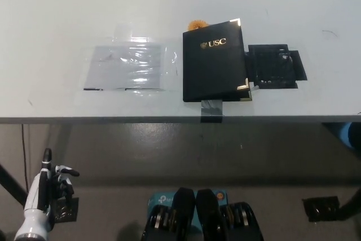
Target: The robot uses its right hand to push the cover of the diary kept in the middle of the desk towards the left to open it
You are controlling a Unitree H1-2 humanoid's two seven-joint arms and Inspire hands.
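One black diary [215, 60] lies closed near the middle of the pale desk [67, 9], close to the front edge, its cover showing gold "USC" lettering and gold corner pieces. A strip of grey tape [211, 108] runs from under its lower edge over the desk's front lip. Just behind its top edge a small orange object [196, 24] peeks out — too hidden to identify. Touching the diary's right side sits a flat black tray-like piece [274, 66] with raised flaps. Just to the left of the diary, a clear plastic sheet [128, 66] is laid flat on the desk, glare across it. Robot's white left hand [52, 187] hangs low at the lower left, below desk level, holding nothing, fingers loosely apart. Right hand is not in view — only a dark shape [322, 207] shows at the bottom right, near the floor, and I cannot tell what it is.
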